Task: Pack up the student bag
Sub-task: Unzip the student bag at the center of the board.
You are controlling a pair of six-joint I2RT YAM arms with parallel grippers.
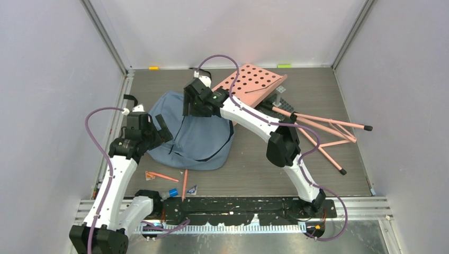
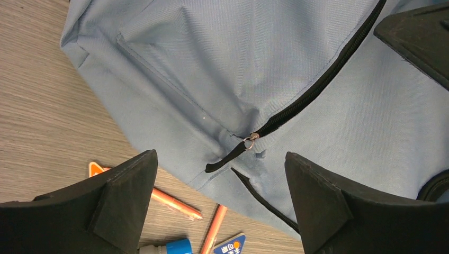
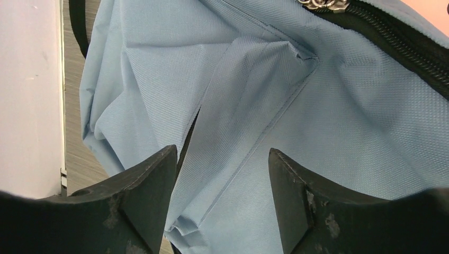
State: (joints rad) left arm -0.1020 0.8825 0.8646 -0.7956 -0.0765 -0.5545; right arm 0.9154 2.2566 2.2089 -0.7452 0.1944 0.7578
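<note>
Top view: the student bag (image 1: 193, 138) lies flat on the left half of the table (image 1: 254, 172), with the pink perforated board (image 1: 254, 83) beyond its far right corner. The left gripper (image 1: 160, 128) hangs at the bag's left edge; the right gripper (image 1: 191, 104) hangs over its far edge. Two orange pencils (image 1: 183, 185) lie on the table just in front of the bag. Left wrist view: the left gripper's jaws stand wide apart and hold nothing. Blue fabric fills the space beyond them, and the end of the black zipper, with its metal pull (image 2: 251, 139), sits between the fingertips. Right wrist view: the right gripper's jaws are parted and clamp nothing, and creased bag fabric lies directly beneath and between them.
</note>
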